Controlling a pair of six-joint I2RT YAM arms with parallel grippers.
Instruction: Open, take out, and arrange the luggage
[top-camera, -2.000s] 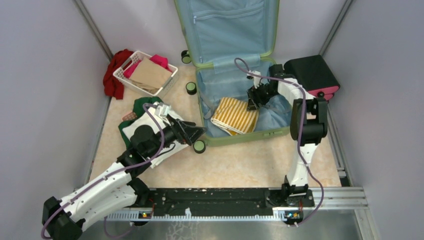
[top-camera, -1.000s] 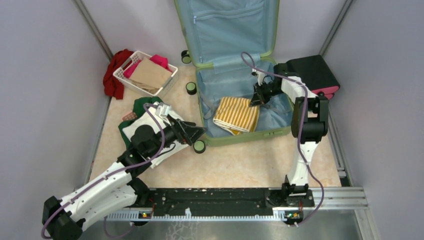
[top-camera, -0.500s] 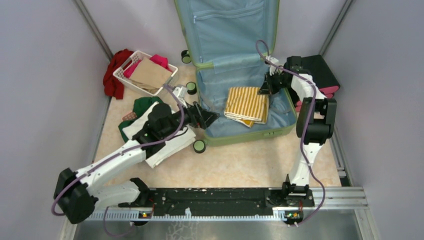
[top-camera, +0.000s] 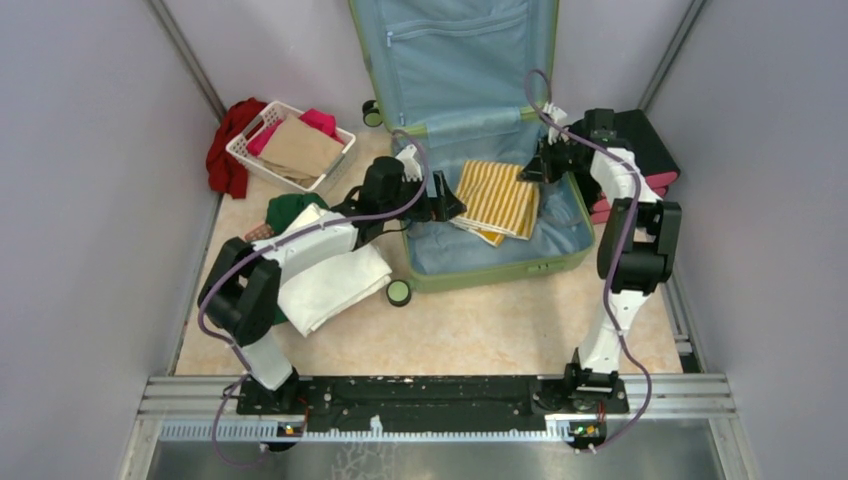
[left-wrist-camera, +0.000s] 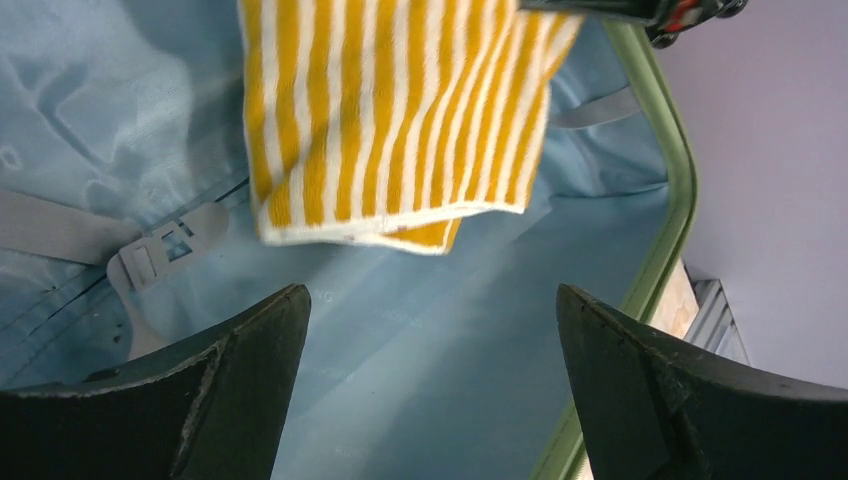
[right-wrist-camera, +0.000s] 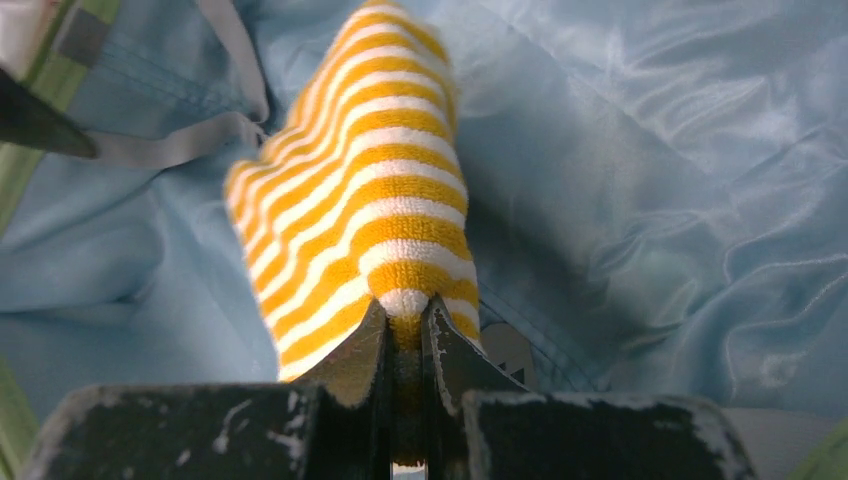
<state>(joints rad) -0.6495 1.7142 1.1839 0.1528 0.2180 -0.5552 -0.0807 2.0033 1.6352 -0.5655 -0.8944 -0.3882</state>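
The luggage (top-camera: 470, 280) lies open on the floor, a sage-green shell with light blue lining (left-wrist-camera: 420, 380), its lid leaning on the back wall. A yellow-and-white striped towel (top-camera: 497, 198) hangs folded over the shell. My right gripper (top-camera: 535, 170) is shut on the towel's right edge. In the right wrist view the towel (right-wrist-camera: 360, 190) is pinched between that gripper's (right-wrist-camera: 405, 315) jaws. My left gripper (top-camera: 452, 207) is open at the towel's left side, inside the shell. In the left wrist view the towel (left-wrist-camera: 390, 110) hangs just beyond the left gripper (left-wrist-camera: 430, 295), which holds nothing.
A white basket (top-camera: 290, 145) with tan and pink cloth stands at the back left, beside a red cloth (top-camera: 228, 145). A white folded cloth (top-camera: 330, 275) and a green one (top-camera: 290, 212) lie left of the luggage. Black-and-pink cases (top-camera: 630, 150) stand at its right.
My right gripper has lifted the striped towel up and toward the back right. My left arm has swung from the floor left of the luggage into the shell, up to the towel.
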